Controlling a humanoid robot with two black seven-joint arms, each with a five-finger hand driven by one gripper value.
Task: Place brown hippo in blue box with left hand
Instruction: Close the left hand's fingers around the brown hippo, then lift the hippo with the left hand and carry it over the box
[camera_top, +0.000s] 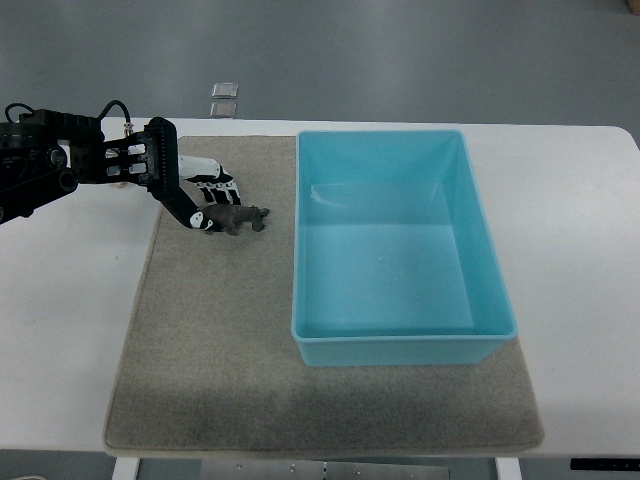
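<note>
Item: small brown plastic hippo figure (240, 218). Location: on the grey felt mat (200, 350), just left of the light blue rectangular plastic box (400, 349), apart from its wall. The figure is seen resting on the mat, not lifted.

Item: left robot hand (205, 200), black and white, fingered, entered from the left edge. It is placed at the hippo's left end, with fingertips touching the figure; whether a firm hold is made cannot be told, and the fingers are seen curled narrowly toward it.

Item: blue box. Interior is seen bare; nothing is deposited.

Item: white surface (70, 330), by which the mat and box are carried.

Status: the approach is judged complete and the grasp is judged in hand. Lift, carry to the right over the box wall, and release are left undone.
</note>
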